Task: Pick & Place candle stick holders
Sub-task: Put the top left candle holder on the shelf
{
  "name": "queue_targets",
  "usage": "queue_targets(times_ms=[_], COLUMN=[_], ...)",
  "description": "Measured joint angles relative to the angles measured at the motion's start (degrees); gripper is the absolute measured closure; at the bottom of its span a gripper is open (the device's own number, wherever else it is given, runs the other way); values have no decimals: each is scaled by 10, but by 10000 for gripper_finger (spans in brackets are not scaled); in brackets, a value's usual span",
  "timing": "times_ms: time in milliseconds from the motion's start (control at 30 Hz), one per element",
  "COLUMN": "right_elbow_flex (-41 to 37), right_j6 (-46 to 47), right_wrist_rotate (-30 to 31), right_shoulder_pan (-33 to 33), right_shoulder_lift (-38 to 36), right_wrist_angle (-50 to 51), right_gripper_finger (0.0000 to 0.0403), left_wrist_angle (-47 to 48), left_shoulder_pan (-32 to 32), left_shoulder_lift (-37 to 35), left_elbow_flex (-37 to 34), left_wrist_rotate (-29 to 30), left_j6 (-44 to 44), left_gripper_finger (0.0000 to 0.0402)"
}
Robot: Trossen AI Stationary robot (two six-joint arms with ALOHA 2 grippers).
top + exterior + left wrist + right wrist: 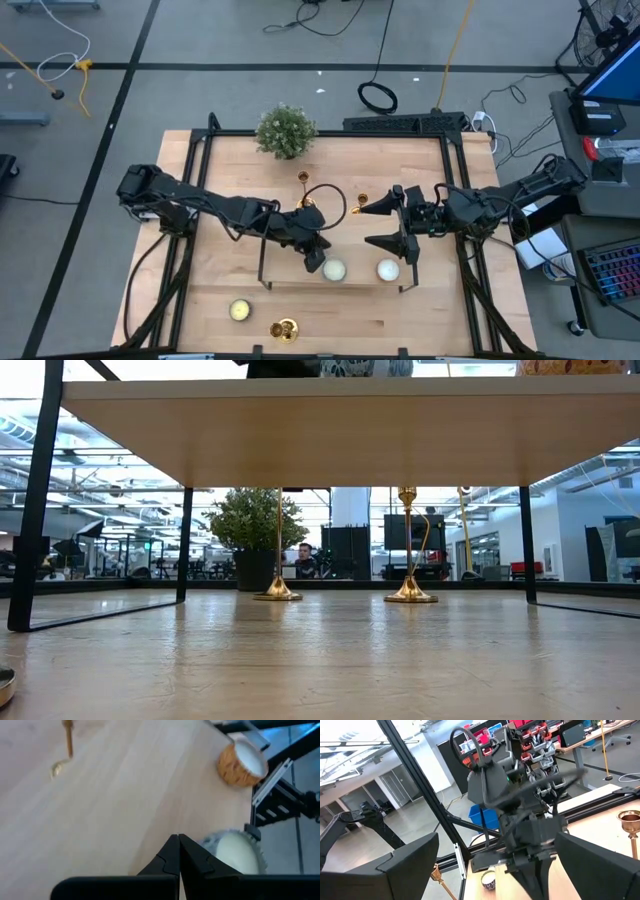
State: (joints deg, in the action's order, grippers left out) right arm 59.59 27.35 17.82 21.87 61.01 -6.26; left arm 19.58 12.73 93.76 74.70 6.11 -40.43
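Note:
Two gold candle stick holders stand upright on their round bases at the table's far middle, one [303, 178] [278, 592] to the left of the other [362, 198] [410, 595]. A third [284, 328] sits at the near edge. My left gripper [318, 258] [178, 851] is shut and slants down over a raised wooden shelf [300, 285], right beside a white candle [334, 270] [234, 854]. My right gripper [388, 224] [495, 870] stands open and level above the shelf, near the right holder, with nothing between its fingers. My left gripper's shut fingertips [186, 851] stand right next to the white candle's rim [212, 842]. I cannot tell whether they touch it.
A second white candle [387, 269] sits on the shelf under my right gripper. A pale yellow candle [239, 310] lies near the front left. A bushy green plant [286, 130] stands at the far edge. The shelf's black legs [30, 510] rise from the table.

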Motion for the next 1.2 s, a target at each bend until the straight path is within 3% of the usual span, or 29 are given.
queue_targets(times_ms=[433, 800, 1200], right_elbow_flex=[0, 0, 0], right_j6=[4, -2, -61], right_wrist_rotate=[-2, -77, -76], right_shoulder_pan=[0, 0, -31], right_shoulder_lift=[0, 0, 0], right_wrist_angle=[-28, -32, -44], right_gripper_finger=[9, 9, 9], left_wrist_angle=[32, 79, 209], left_shoulder_pan=[-15, -14, 11], left_shoulder_lift=[-14, -75, -140], left_elbow_flex=[58, 82, 82], left_wrist_rotate=[27, 28, 71], left_j6=[27, 21, -9], left_gripper_finger=[401, 401, 401])
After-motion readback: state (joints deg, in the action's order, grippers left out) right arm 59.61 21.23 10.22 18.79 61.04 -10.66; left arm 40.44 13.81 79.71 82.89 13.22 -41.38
